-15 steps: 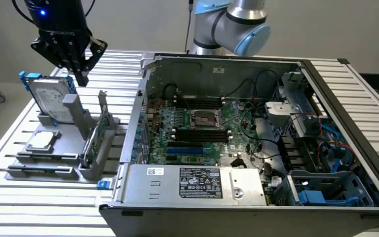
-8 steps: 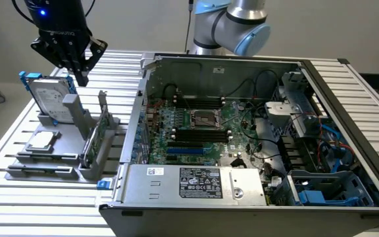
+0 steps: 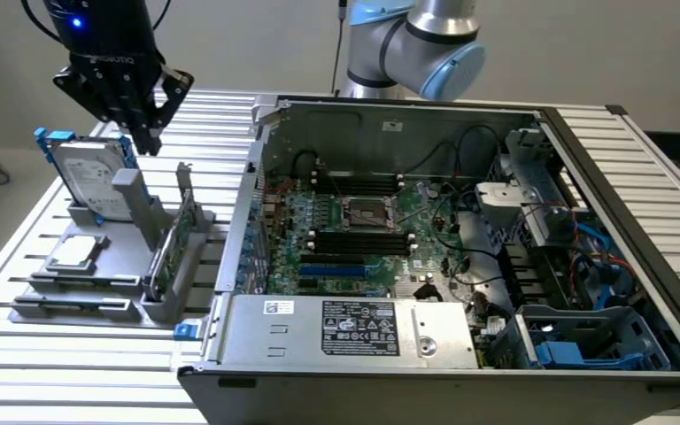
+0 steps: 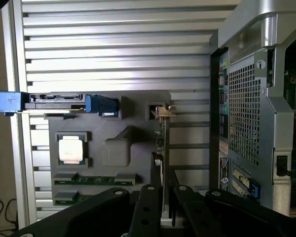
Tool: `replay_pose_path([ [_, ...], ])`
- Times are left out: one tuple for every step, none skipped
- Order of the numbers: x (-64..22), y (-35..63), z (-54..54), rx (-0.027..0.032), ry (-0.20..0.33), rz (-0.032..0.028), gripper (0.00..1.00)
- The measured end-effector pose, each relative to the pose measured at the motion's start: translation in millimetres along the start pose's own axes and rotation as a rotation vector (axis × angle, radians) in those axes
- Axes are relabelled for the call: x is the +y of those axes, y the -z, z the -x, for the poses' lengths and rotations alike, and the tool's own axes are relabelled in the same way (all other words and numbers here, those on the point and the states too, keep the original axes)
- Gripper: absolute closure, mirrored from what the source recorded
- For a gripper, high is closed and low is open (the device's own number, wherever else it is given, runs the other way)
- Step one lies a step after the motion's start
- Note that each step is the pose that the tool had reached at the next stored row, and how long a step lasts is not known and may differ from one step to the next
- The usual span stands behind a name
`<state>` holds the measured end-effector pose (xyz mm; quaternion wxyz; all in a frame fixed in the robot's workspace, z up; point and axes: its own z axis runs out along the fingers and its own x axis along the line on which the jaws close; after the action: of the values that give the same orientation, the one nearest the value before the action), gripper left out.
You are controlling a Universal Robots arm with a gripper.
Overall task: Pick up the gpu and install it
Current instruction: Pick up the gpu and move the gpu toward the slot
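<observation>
One black robot gripper [image 3: 149,142] hangs in the exterior view, high over a grey plastic holder [image 3: 81,305] on the silver slatted table [image 3: 68,376]. The gpu [image 3: 166,252], a thin green card with a silver metal end, stands on its edge in a slot of that holder. It has not been picked up. Beside it, toward the exterior view's left, are a silver hard drive with a blue frame [image 3: 86,173] and a small square silver chip [image 3: 77,252]. The big open grey computer case [image 3: 411,104] sits just beside the holder, on the exterior view's right.

From the wrist view, the gripper [image 4: 164,170] looks straight down at the gpu [image 4: 163,140], seen as a thin line. The jaws are a little bit apart and hold nothing. The holder [image 4: 118,148], the chip [image 4: 71,149], the hard drive [image 4: 54,101] and the case [image 4: 251,98] are all below.

I think the card is light and stiff, but easy to hurt. It looks best to pinch its two flat sides near the top edge, gently, away from the tiny parts.
</observation>
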<state>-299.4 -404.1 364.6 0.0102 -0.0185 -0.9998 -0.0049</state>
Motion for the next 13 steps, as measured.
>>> replay_pose_path([
  [0.0,0.0,0.0,0.0000,0.000,0.0000,0.76],
  [0.0,0.0,0.0,0.0000,0.000,0.0000,0.76],
  [0.0,-0.2,0.0,0.0000,0.000,-0.0001,0.70],
  [0.0,-1.3,0.0,-0.0002,0.000,-0.0009,0.70],
  [-0.1,-2.9,0.0,-0.0001,0.000,-0.0020,0.64],
  [-0.4,-4.8,0.1,0.0000,0.000,-0.0022,0.64],
  [-1.1,-6.6,0.1,-0.0001,0.000,-0.0022,0.64],
  [-2.0,-8.4,0.2,-0.0001,0.000,-0.0022,0.64],
  [-2.9,-10.2,0.3,-0.0001,0.000,-0.0022,0.64],
  [-3.9,-12.0,0.4,-0.0002,0.000,-0.0022,0.64],
  [-5.0,-13.8,0.4,-0.0001,0.000,-0.0022,0.64],
  [-6.1,-15.6,0.5,0.0000,0.000,-0.0023,0.64],
  [-7.4,-17.5,0.6,-0.0001,0.000,-0.0023,0.64],
])
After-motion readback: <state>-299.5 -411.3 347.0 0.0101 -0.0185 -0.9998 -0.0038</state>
